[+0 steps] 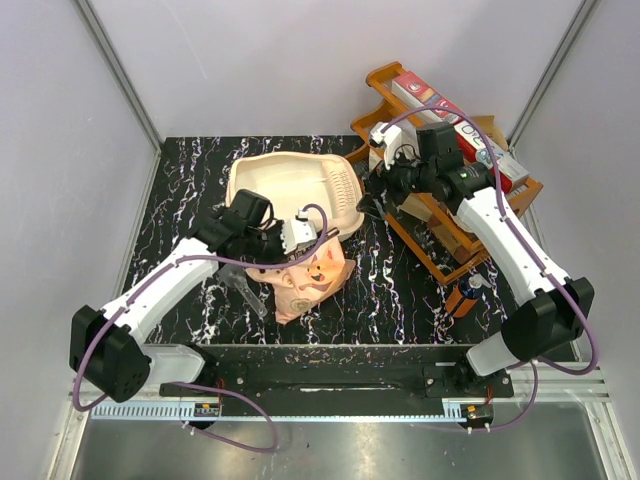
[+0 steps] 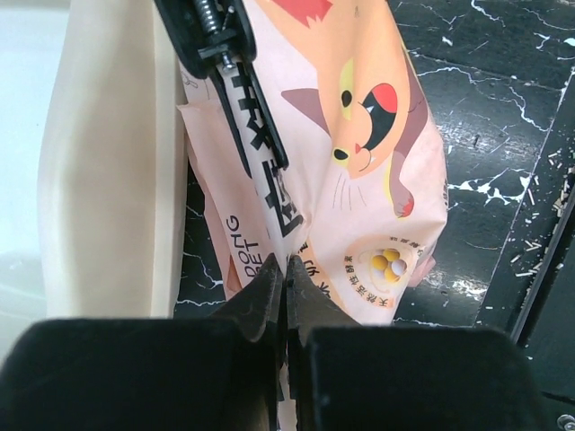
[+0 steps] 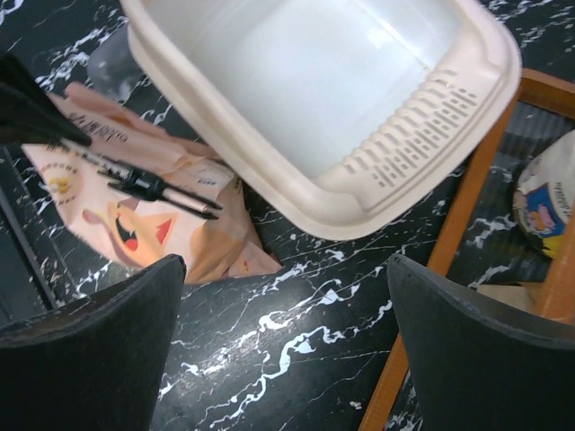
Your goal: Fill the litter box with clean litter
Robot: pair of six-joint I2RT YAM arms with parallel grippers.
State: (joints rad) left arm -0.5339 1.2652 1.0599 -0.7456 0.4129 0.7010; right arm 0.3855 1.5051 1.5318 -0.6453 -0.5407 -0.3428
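Observation:
The cream litter box (image 1: 262, 167) sits at the table's middle back, its inside bare plastic and its grille end (image 3: 422, 126) toward the rack. A few pale litter pellets lie scattered on the table's near edge. A pink-orange cat-print bag (image 1: 312, 280) lies against the box's near wall (image 2: 108, 180), with a black binder clip (image 2: 216, 45) on its top edge. My left gripper (image 2: 287, 265) is shut on the bag's (image 2: 359, 180) folded edge. My right gripper (image 3: 283, 260) hangs open over bare table between the box's rim (image 3: 359, 211) and the rack, holding nothing.
A brown wooden rack (image 1: 450, 215) with boxed items stands at the back right, its rail (image 3: 476, 206) close beside my right fingers. A clear plastic scoop (image 1: 245, 290) lies left of the bag. A small bottle (image 1: 468, 293) stands near the right arm.

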